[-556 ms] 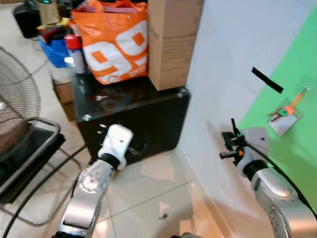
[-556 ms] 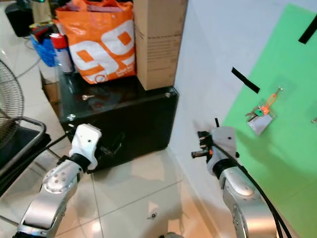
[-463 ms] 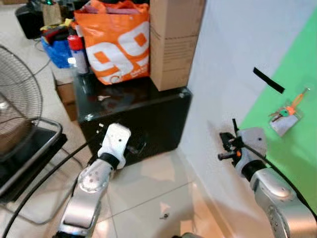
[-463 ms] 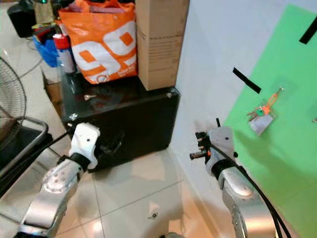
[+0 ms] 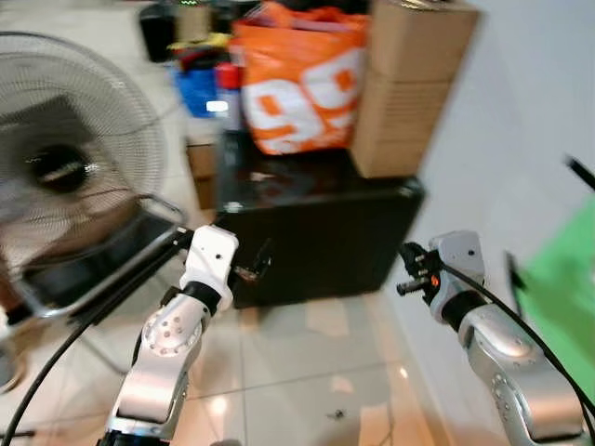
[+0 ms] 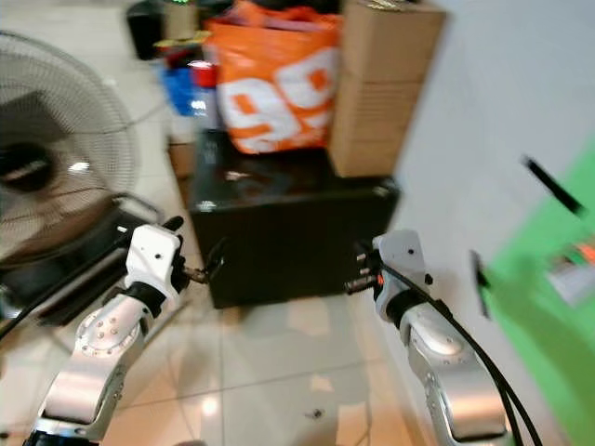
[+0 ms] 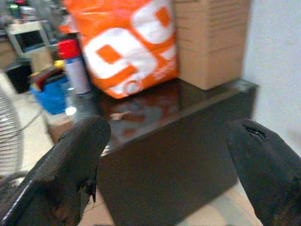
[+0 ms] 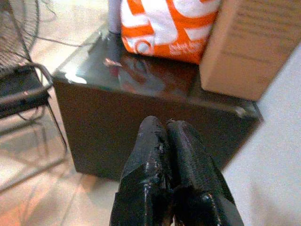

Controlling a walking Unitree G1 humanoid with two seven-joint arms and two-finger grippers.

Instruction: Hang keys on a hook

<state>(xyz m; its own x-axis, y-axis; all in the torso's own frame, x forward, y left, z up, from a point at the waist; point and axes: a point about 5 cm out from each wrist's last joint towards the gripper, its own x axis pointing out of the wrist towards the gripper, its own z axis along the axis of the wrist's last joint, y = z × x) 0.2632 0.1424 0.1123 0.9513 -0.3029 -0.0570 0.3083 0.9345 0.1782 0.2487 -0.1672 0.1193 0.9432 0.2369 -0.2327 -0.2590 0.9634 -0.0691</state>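
Observation:
A white tag with orange and green keys (image 6: 571,268) hangs on the green sheet (image 6: 539,316) on the wall at the far right, blurred. My right gripper (image 5: 406,271) is shut with nothing in it, held low in front of the black cabinet (image 5: 316,237); its fingers (image 8: 162,141) press together. My left gripper (image 5: 258,265) stands open near the cabinet's left front, its fingers (image 7: 70,160) wide apart. A small pale thing (image 7: 120,115) lies on the cabinet top, too blurred to identify.
An orange bag (image 5: 302,74), a cardboard box (image 5: 409,84) and a spray can (image 5: 228,102) stand on the cabinet. A large fan (image 5: 65,167) and a black metal frame (image 5: 112,269) are at the left. The white wall (image 5: 521,130) runs along the right over a tiled floor (image 5: 297,372).
The camera has swung to the left: the green sheet and hung keys slid to the right edge and the fan came further into view. Both arms hold much the same pose.

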